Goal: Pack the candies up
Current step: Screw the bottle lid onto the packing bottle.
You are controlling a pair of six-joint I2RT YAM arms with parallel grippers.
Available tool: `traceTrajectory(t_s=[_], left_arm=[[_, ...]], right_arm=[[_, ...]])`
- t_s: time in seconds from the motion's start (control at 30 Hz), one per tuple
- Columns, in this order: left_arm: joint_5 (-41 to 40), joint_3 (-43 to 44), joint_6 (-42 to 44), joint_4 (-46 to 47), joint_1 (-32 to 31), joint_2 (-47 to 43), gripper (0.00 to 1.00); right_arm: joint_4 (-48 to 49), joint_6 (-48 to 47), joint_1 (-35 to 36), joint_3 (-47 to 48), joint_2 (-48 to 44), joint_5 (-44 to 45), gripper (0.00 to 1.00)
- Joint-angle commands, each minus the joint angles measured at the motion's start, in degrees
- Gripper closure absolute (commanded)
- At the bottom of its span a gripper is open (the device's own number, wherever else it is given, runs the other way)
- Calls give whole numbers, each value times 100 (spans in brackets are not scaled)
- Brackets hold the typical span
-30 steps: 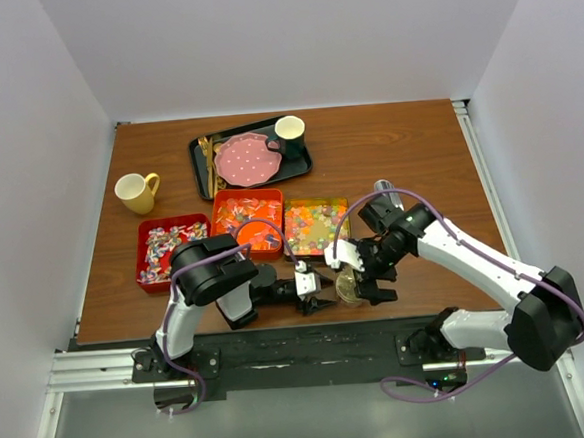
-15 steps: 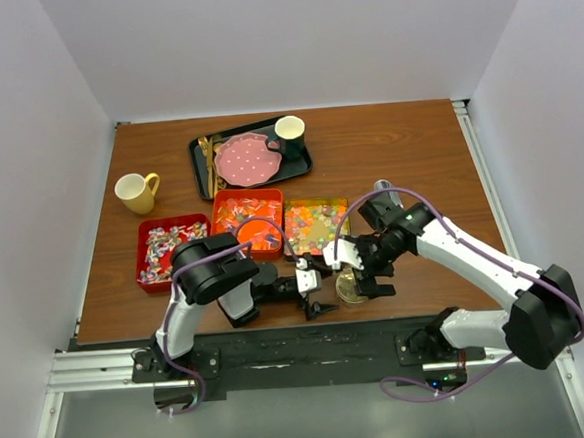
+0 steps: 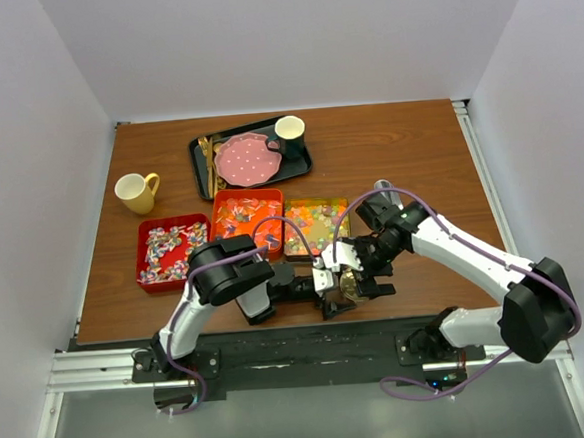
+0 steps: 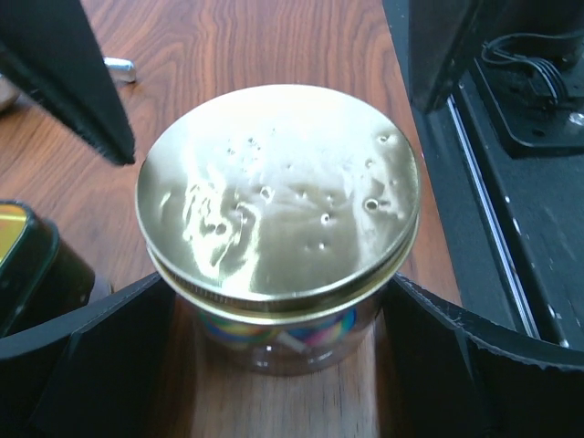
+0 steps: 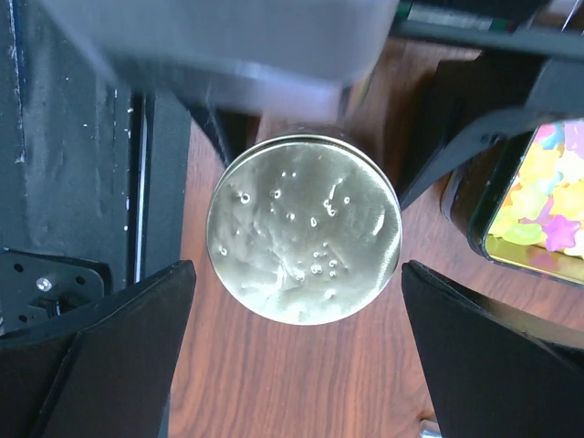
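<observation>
Reaching right, the left gripper (image 3: 332, 292) has spread its fingers wide and now flanks the gold-lidded jar (image 4: 274, 338) at lower centre; the right gripper (image 3: 361, 274) hangs spread over the lid (image 5: 304, 228). Candies (image 3: 244, 214) lie in trays (image 3: 214, 224) above; likely lid work next.

You can read no text, label, brand or number in any of the views; the gold lid (image 4: 278, 192) of the jar (image 4: 274, 336) shows only small dents and glare on its bare metal

overhead view above table (image 3: 418, 150), both wrist views close over one jar (image 4: 278, 196)
</observation>
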Motion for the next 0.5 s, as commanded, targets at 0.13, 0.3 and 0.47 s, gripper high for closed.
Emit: traceTrajectory(t_s=[0.13,0.3,0.47], left_arm=[[-605,-296,530,808,-123,617,16],[-473,-384,574,843,-123,582,43],[-534,-367,539,825,-114,582,54]], right_arm=[[191,-497,-9,-11,152,-215,1],[209,-770,0,-73,169,-303,1],[139,-1034,0,-99,318,-364,1]])
